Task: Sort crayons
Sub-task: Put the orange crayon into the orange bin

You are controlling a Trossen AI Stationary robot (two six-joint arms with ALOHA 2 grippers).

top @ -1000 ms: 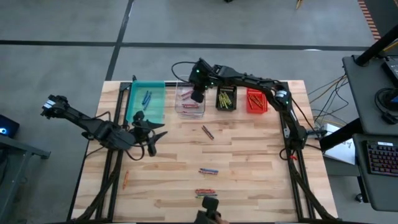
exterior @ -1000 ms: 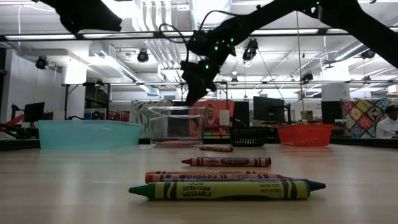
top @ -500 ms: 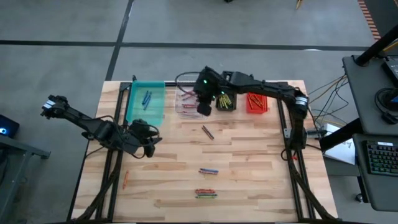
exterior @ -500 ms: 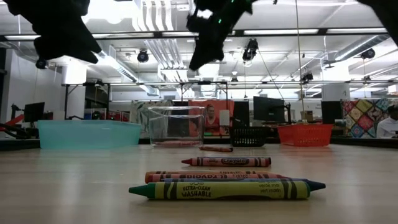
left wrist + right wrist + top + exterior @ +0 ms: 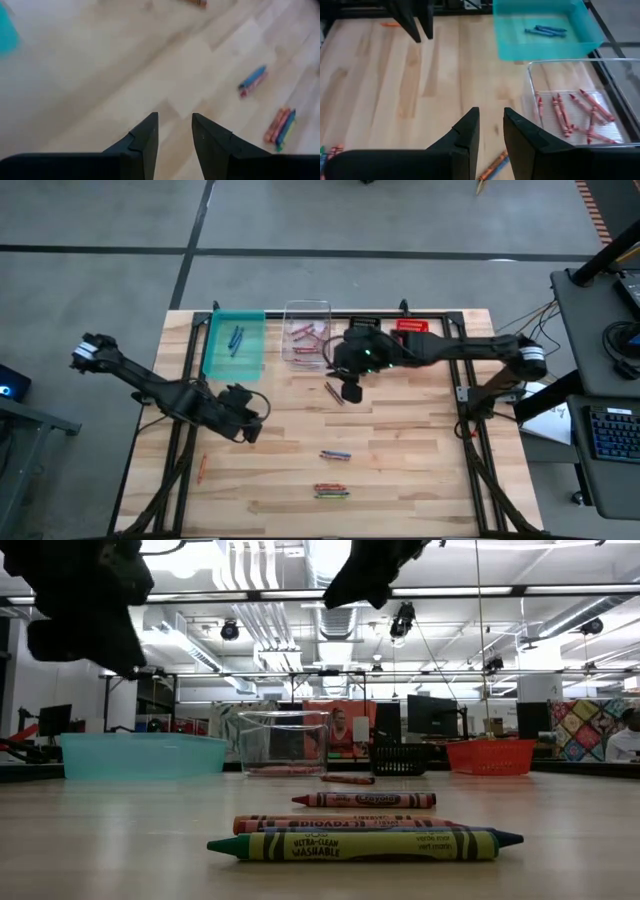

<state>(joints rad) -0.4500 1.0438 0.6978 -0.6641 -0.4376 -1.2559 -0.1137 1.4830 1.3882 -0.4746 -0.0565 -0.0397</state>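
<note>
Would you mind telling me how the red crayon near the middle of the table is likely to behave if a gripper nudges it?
The red crayon looks round and thin, so it would probably roll sideways. It lies flat on the smooth wooden table, so it may also slide.

A wooden table [image 5: 400,450] has wide bare stretches. Four bins line the far edge: a teal bin [image 5: 235,342], a clear bin [image 5: 306,335], and a black bin [image 5: 398,759] and a red bin [image 5: 410,327] partly under the right arm. The right gripper [image 5: 351,391] hangs over the middle, beside a pair of crayons. The left gripper [image 5: 252,431] hangs near the left side. Loose crayons [image 5: 335,454] lie toward the near edge, a cluster [image 5: 331,491] nearer still. An orange crayon [image 5: 201,469] lies at the left edge. The near right corner is bare.
</note>
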